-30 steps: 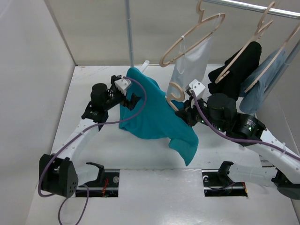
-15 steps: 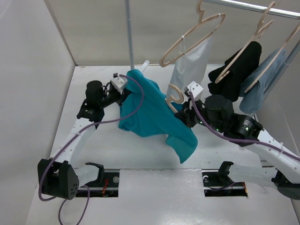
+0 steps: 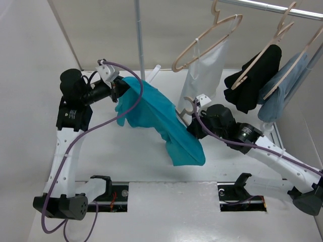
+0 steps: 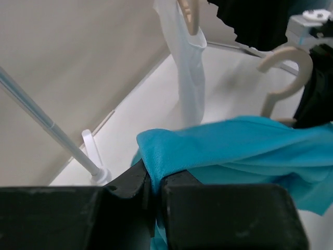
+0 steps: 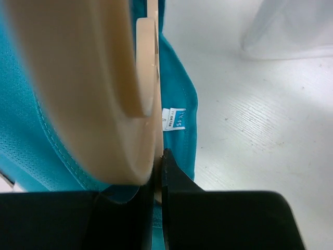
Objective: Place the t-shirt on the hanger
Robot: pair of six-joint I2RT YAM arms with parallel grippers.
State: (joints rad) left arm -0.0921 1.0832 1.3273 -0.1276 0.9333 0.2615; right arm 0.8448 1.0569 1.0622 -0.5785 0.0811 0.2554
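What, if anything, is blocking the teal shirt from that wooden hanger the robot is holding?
Nothing visible does. The left end effector is shut on the edge of the t-shirt, and the right end effector grips the hanger, which lies right against the cloth.

Bright, even light; blurred wrist foregrounds

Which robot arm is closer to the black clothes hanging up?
Right. The right arm holds a hanger close by the black clothes; the left arm pinches the t-shirt far off on the other side.
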